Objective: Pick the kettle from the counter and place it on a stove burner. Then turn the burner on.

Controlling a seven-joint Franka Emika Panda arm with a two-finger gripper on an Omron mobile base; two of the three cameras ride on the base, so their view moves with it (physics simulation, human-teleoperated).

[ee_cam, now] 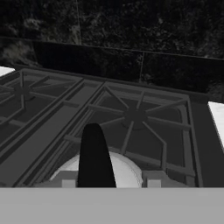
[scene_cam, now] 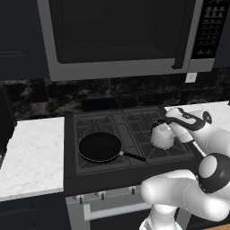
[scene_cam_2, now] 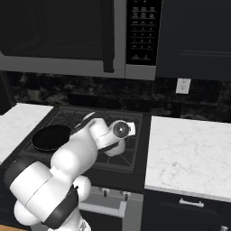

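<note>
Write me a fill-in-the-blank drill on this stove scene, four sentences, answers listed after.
1. The kettle stands on the stove's front ______ burner.
2. The black frying pan sits on the front ______ burner.
3. The pan's handle points toward the ______.
4. Above the stove hangs a ______.

Missing words: right; left; kettle; microwave

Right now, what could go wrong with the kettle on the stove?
The claw sits right at the kettle's dark handle, so pulling away crookedly might snag it and tip the kettle. The frying pan's handle points toward the kettle; a sideways shove could knock them together.
</note>
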